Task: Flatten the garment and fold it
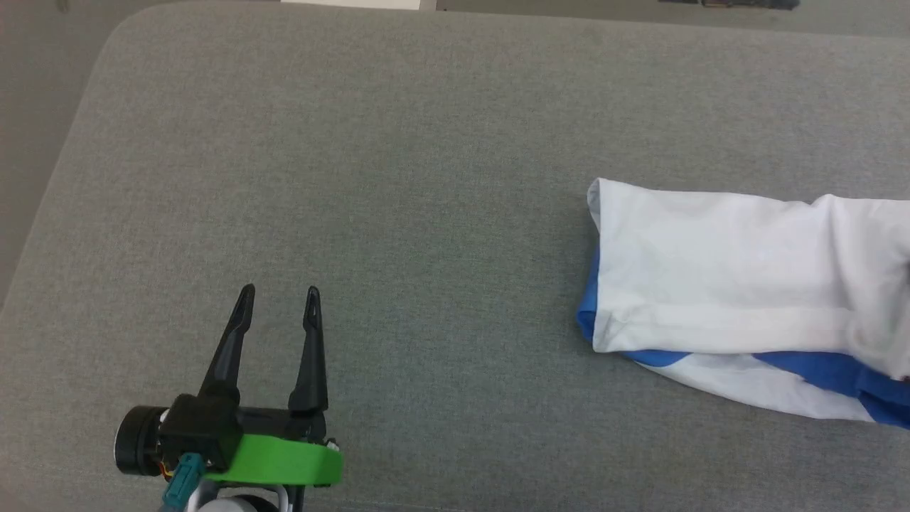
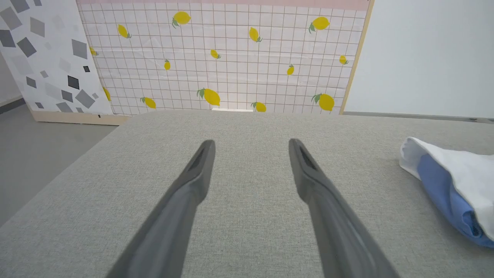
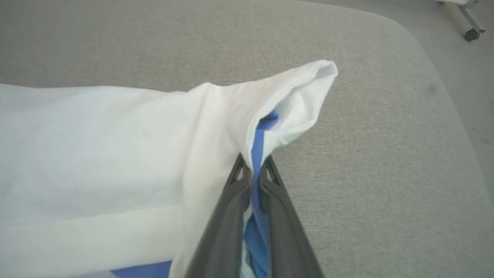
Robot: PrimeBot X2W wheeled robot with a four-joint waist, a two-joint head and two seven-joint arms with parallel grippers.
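The garment [image 1: 718, 263], a white T-shirt with blue sleeve parts, lies folded into a long band at the right of the grey padded table [image 1: 398, 185]. Its left end, white over blue, shows at the right edge of the left wrist view [image 2: 455, 181]. My left gripper [image 1: 280, 293] rests open at the lower left, far from the cloth, with nothing between its fingers [image 2: 197, 170]. In the right wrist view my right gripper [image 3: 252, 164] is shut on a bunched end of the garment [image 3: 115, 154], blue and white fabric pinched between its dark fingers and lifted a little.
The table's rounded left edge [image 1: 64, 163] drops to grey floor. Behind its far side stand a lemon-patterned board [image 2: 224, 58] and a grey-speckled panel [image 2: 46, 54]. In the right wrist view the table's rounded corner [image 3: 424, 61] gives way to floor.
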